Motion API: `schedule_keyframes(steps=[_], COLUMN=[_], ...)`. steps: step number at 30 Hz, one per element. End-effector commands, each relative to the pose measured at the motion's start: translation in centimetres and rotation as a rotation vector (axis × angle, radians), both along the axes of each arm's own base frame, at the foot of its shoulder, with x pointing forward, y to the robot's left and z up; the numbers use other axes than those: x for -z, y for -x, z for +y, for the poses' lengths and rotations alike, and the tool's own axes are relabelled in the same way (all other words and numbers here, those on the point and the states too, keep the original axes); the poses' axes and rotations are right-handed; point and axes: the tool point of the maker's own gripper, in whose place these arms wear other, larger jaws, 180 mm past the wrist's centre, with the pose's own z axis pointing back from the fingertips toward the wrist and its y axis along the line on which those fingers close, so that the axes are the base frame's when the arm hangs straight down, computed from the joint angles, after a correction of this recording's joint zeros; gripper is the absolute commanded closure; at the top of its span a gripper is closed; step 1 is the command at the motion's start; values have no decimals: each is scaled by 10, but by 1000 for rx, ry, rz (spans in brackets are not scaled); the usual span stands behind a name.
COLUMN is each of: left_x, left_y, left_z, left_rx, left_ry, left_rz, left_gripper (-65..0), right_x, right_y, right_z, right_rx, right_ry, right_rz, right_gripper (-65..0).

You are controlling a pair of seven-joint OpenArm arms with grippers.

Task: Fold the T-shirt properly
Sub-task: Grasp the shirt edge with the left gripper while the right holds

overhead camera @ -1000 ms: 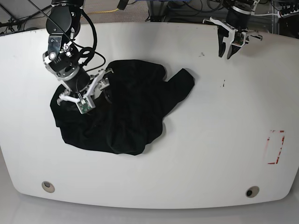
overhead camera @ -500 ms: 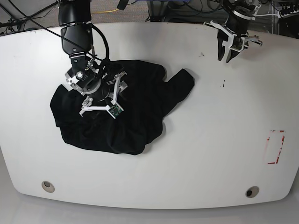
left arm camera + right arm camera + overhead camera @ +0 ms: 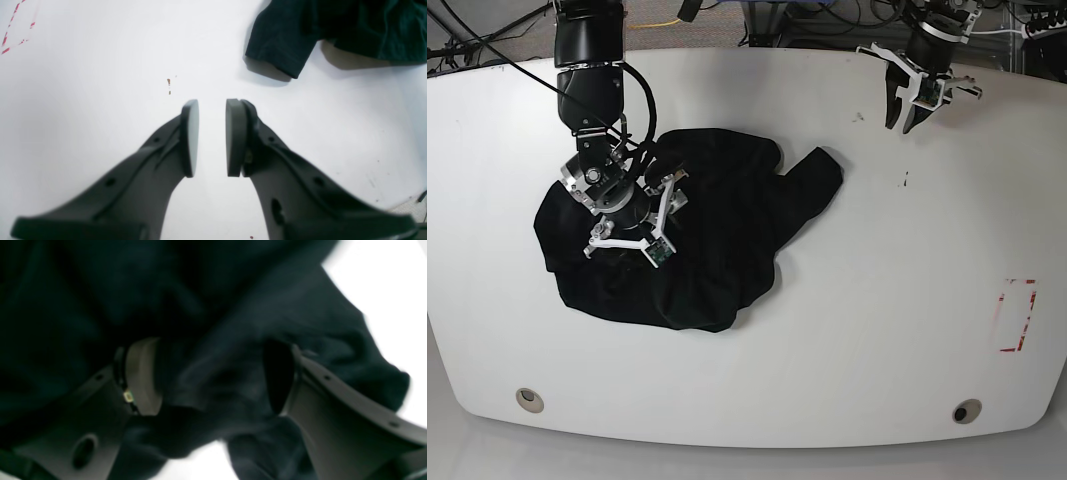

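Note:
The black T-shirt point(image 3: 707, 230) lies crumpled on the left half of the white table point(image 3: 877, 300), with one sleeve point(image 3: 822, 170) sticking out to the right. My right gripper point(image 3: 624, 248) is open and low over the shirt's left part. In the right wrist view the right gripper point(image 3: 213, 380) has its jaws wide apart over rumpled black cloth point(image 3: 233, 323), not closed on it. My left gripper point(image 3: 899, 122) hangs at the table's back right, away from the shirt. In the left wrist view the left gripper point(image 3: 211, 136) is slightly open and empty over bare table, and the sleeve point(image 3: 283, 50) lies ahead to the right.
A red tape rectangle point(image 3: 1015, 315) marks the table's right side; it also shows in the left wrist view point(image 3: 13, 30). Two round holes point(image 3: 528, 398) point(image 3: 967, 411) sit near the front edge. Small dark marks point(image 3: 905, 181) dot the table. Cables run behind the back edge.
My right gripper has shifted rightward over the shirt and turned, then settled a little lower. My left gripper has barely moved. The shirt's outline looks nearly the same.

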Motion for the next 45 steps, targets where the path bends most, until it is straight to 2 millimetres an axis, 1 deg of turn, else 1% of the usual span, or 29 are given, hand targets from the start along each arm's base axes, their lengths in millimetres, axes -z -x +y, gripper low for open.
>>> schedule_keyframes(steps=[1, 2, 3, 4, 5, 7, 8, 9, 11, 13, 15, 18, 19, 23, 26, 27, 30, 34, 37, 39, 41, 45], left_x=[-6, -6, -6, -6, -5, -5, -5, -7, -8, -5, -4, -8, -11, -16, -12, -12, -10, -2, 1, 7, 18, 35], left_y=[1, 1, 1, 2, 2, 4, 3, 0, -4, -7, -20, -35, -41, -62, -78, -84, -94, -101, -109, -111, -109, -112], left_z=[-8, -9, -11, -13, -16, -21, -26, -31, -39, -43, -45, -49, -51, -57, -56, -57, -58, -68, -78, -84, -88, -85], left_rx=[22, 26, 35, 47, 60, 76, 86, 94, 111, 119, 116, 98, 87, 64, 52, 44, 35, 53, 80, 96, 106, 100], left_ry=[18, 20, 19, 20, 25, 32, 42, 50, 65, 62, 50, 59, 70, 83, 70, 72, 72, 77, 78, 80, 78, 68], left_rz=[-22, -21, -21, -18, -16, -12, -16, -23, -32, -13, -1, -18, -30, -47, -23, -17, 0, 23, 24, 36, 64, 104], left_gripper=[-126, -126, -126, -126, -126, -128, -128, -128, -142, -187, -276, -335, -344, -349, -349, -350, -350, -350, -351, -351, -351, -351], right_x=[-18, -21, -22, -21, -19, -17, -14, -14, -12, -18, -22, -32, -37, -46, -49, -53, -57, -61, -67, -71, -73, -78], right_y=[-12, -15, -16, -17, -17, -17, -16, -16, -14, -15, -13, -13, -11, -9, -9, -9, -8, -7, -7, -8, -8, -8], right_z=[-10, -11, -12, -13, -13, -15, -15, -16, -16, -16, -15, -12, -11, -9, -7, -5, -5, -8, -6, -5, -5, -5], right_rx=[17, 21, 24, 26, 27, 32, 34, 36, 36, 35, 31, 22, 19, 13, 6, 3, 3, 11, 7, 4, 3, 3], right_ry=[0, 0, -2, -2, -2, -2, -2, -2, 1, 2, 4, 6, 8, 11, 12, 10, 14, 26, 27, 27, 27, 28], right_rz=[-58, -66, -70, -65, -59, -53, -45, -44, -38, -55, -67, -97, -109, -137, -145, -157, -164, -169, -185, -197, -203, -216], right_gripper=[-422, -409, -379, -314, -235, -113, -33, 0, 0, 0, 0, 0, 0, 0, 0, 0, -2, -2, -2, -3, -3, -3])
